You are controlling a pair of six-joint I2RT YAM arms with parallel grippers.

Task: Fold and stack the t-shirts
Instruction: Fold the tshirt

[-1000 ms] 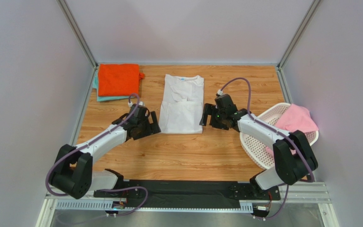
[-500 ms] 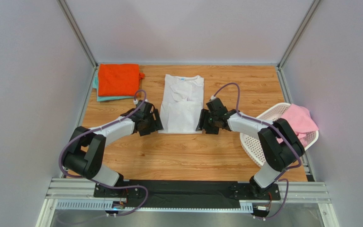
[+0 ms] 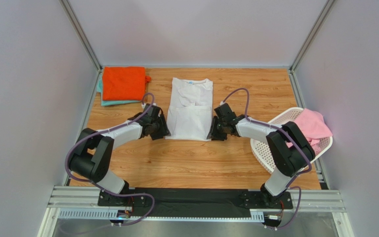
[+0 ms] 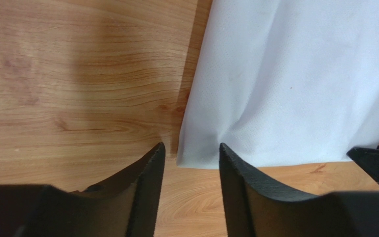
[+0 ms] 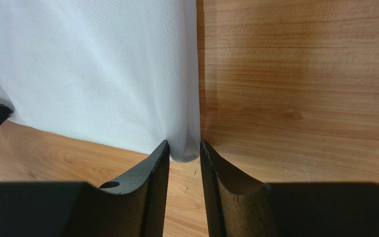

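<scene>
Pale walls box in your wooden tabletop. The left gripper gapes at the white t-shirt. The right gripper has not clamped it yet.

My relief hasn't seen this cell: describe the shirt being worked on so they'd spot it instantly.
On the wooden table, look to the middle. The white t-shirt lies flat there, left claw and right claw at its near corners. Only it is white: the orange tee lies far left, the pink tee in the basket.

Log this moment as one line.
left gripper: open, straddling white t-shirt near-left corner | right gripper: open, straddling near-right corner
</scene>
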